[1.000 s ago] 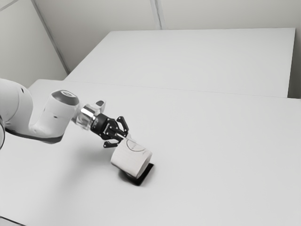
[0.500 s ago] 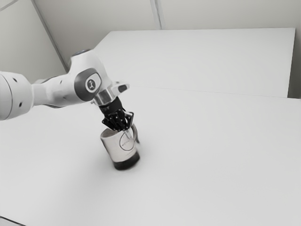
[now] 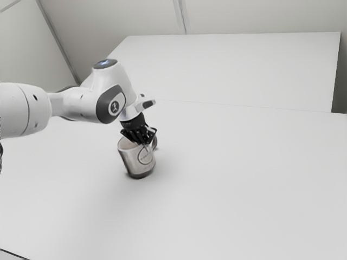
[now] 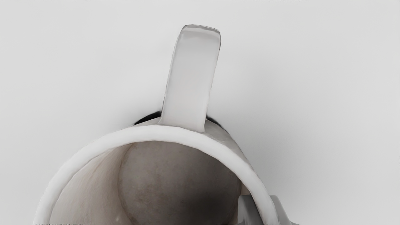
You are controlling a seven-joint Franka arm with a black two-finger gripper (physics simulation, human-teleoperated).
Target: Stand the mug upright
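The mug is mouth up, leaning a little toward the exterior view's left, over the near part of the white surface. Whether its dark base touches the surface, I cannot tell. A round printed mark shows on its pale side, and the handle stands out toward the exterior view's right. The wrist view looks through the mouth, past the thick white rim, down to the grey-brown inside bottom.

The tool is closed on the mug's wall at the rim, one of its grey fingers inside the mouth and the other outside. They grip a stretch of rim to one side of the handle, apart from it.

From the tool, the white arm runs up and back to the exterior view's left. A soft shadow lies on the surface beside the mug. Farther back is a second pale flat top, with light walls behind it.
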